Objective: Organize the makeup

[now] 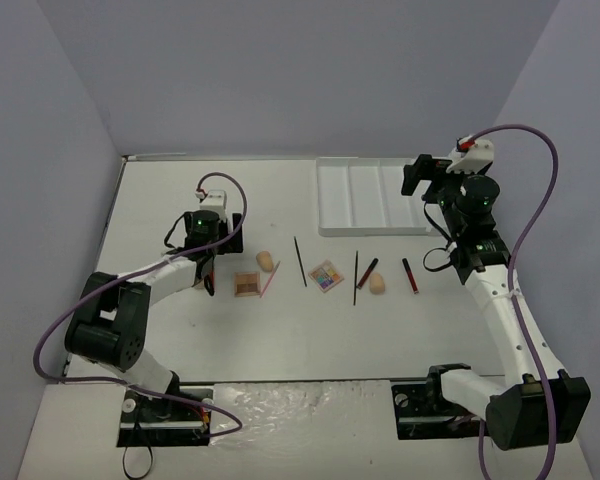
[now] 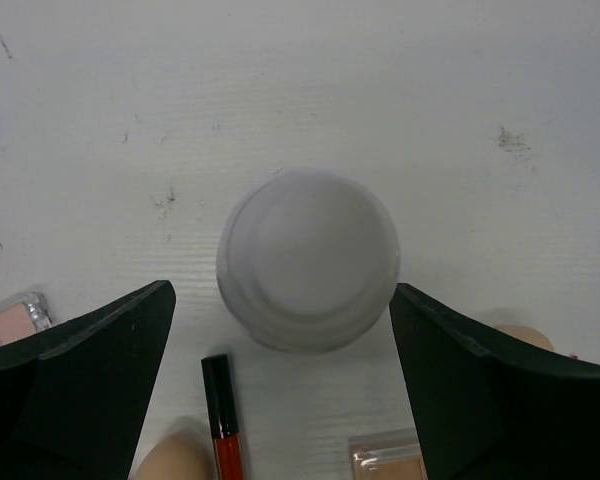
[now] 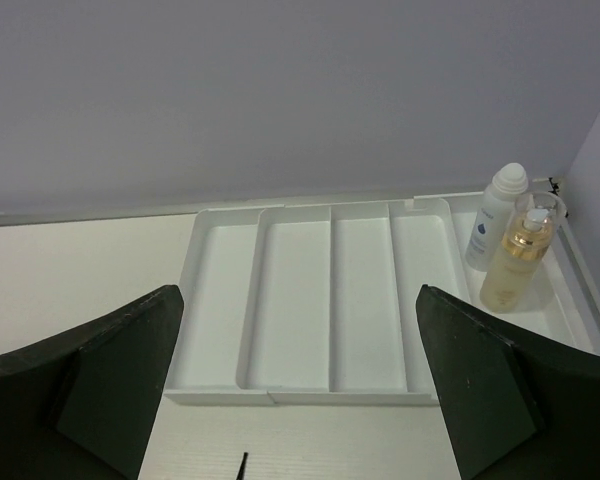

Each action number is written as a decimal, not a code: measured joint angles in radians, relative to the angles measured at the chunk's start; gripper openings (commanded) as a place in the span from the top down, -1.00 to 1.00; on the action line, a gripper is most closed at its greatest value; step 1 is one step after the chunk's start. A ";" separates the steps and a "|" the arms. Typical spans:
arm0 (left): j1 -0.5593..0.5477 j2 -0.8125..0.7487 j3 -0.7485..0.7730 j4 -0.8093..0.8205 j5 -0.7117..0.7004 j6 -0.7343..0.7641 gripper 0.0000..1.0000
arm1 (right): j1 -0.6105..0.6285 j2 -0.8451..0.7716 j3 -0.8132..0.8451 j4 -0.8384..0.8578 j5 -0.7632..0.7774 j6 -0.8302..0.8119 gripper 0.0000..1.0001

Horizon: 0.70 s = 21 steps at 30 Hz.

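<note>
My left gripper (image 1: 222, 236) (image 2: 280, 330) is open and points down at a slant. Its jaws stand on either side of a white bottle's round cap (image 2: 308, 258), and the right finger (image 2: 450, 370) is at the cap's edge. A red-black lipstick (image 2: 220, 415), peach sponges (image 2: 170, 462) and palettes (image 2: 388, 458) lie around the bottle. My right gripper (image 1: 435, 185) (image 3: 298, 330) is open and empty in front of the white divided tray (image 3: 230, 385). A white bottle (image 3: 498, 215) and an amber bottle (image 3: 518, 262) stand in the right end of the tray.
On the table between the arms lie a palette (image 1: 247, 283), a sponge (image 1: 265, 261), a pink pencil (image 1: 270, 283), black pencils (image 1: 300, 261), a colourful palette (image 1: 326, 276), another sponge (image 1: 377, 284) and lipsticks (image 1: 411, 274). The tray (image 1: 335, 228) is at the back right.
</note>
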 measured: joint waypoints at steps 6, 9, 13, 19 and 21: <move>0.003 0.071 0.050 0.052 0.020 0.020 0.31 | 0.008 0.000 -0.005 -0.024 -0.037 -0.004 -1.00; 0.003 0.071 0.061 0.070 0.028 0.027 0.60 | 0.008 0.000 -0.005 -0.036 -0.048 -0.006 -1.00; 0.002 0.069 0.066 0.058 0.052 0.033 0.99 | 0.008 0.000 -0.007 -0.052 -0.060 -0.006 -1.00; -0.022 0.023 0.124 -0.031 0.123 0.043 1.00 | 0.008 -0.008 -0.014 -0.087 -0.110 -0.006 -1.00; -0.044 -0.007 0.153 -0.061 0.164 0.045 1.00 | 0.011 -0.008 -0.014 -0.098 -0.143 -0.006 -1.00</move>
